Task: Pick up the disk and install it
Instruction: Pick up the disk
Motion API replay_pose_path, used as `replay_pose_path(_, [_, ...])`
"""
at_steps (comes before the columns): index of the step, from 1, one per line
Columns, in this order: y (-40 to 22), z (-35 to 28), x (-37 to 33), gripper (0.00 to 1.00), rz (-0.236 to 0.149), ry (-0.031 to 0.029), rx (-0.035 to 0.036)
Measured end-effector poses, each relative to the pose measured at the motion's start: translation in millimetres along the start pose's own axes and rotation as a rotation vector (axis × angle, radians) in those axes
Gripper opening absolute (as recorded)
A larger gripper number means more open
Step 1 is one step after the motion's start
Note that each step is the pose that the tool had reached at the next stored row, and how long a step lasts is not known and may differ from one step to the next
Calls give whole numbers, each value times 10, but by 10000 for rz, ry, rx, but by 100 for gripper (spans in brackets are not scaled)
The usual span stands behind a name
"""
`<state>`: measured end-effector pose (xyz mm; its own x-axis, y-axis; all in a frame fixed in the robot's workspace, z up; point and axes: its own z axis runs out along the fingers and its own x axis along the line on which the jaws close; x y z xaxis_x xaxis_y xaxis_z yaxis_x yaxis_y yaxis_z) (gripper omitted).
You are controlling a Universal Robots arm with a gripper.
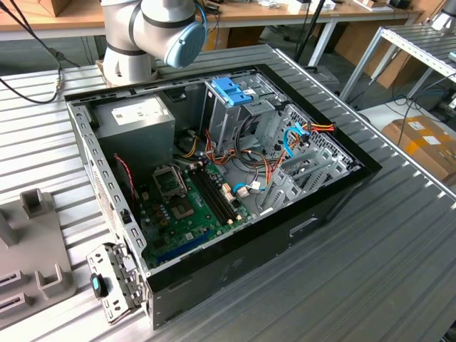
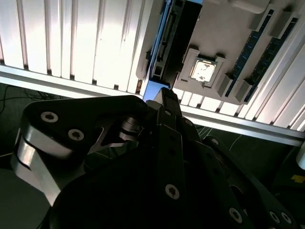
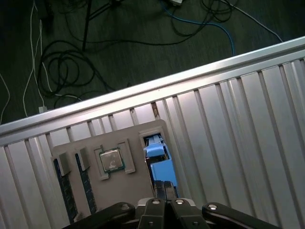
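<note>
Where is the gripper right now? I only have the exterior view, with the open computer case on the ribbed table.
Observer: In the first wrist view the gripper hangs over a grey parts tray on the ribbed table, directly above the disk.
Operator: Is the disk out of the tray?
Observer: It looks seated in a slot at the tray's edge, blue plastic showing. I can't tell whether the gripper touches it.
Operator: What else is in that tray?
Observer: A processor chip sits beside the disk, with two memory sticks on the chip's far side.
</note>
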<state>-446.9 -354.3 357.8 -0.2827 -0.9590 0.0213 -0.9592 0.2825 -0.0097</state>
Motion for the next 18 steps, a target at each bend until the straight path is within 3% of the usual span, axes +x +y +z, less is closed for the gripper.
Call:
replay_pose_path(7, [0,0,0,11,-72,1,2])
replay_pose_path(11, [0,1,0,11,-855,-6,20])
replay_pose_path(18, [0,1,-1,11,-989,-7,22])
